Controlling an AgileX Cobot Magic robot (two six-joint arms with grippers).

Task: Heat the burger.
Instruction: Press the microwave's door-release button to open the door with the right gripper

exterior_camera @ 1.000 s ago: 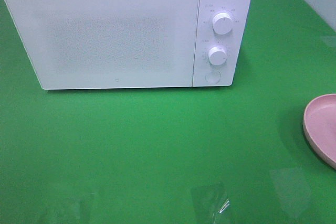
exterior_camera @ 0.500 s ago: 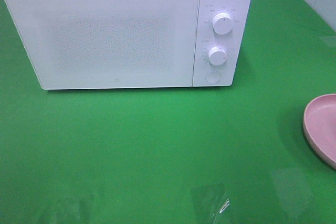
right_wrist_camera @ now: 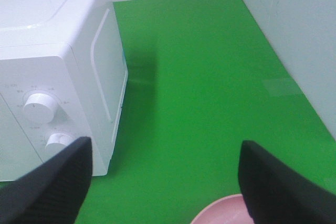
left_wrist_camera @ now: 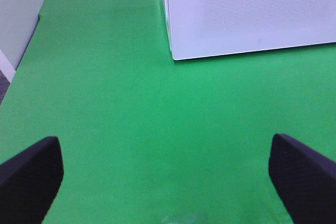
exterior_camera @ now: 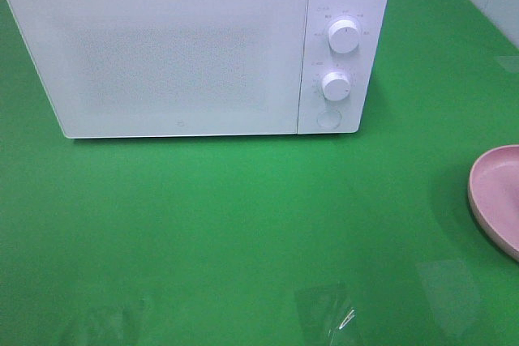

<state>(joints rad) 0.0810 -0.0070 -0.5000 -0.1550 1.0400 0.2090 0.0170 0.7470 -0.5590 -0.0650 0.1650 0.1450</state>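
We see a white microwave standing at the back of the green bench, with its door shut. The door's dotted panel lets us see nothing of the inside. To the right of the door are an upper knob, a lower knob and a round button below them.

A pink plate lies on the bench to the right, well apart from the microwave and nearer the front, cut off by the edge of the high view. The part we can see is plain pink. We cannot tell where the burger is: it shows in none of our views.

The left jaws stand wide apart over bare green bench, with the door-side corner of the microwave ahead of them. The right jaws are also spread wide and grip nothing. Between them we see the knob end of the microwave on one side and the plate's rim just below. Neither pair touches anything.
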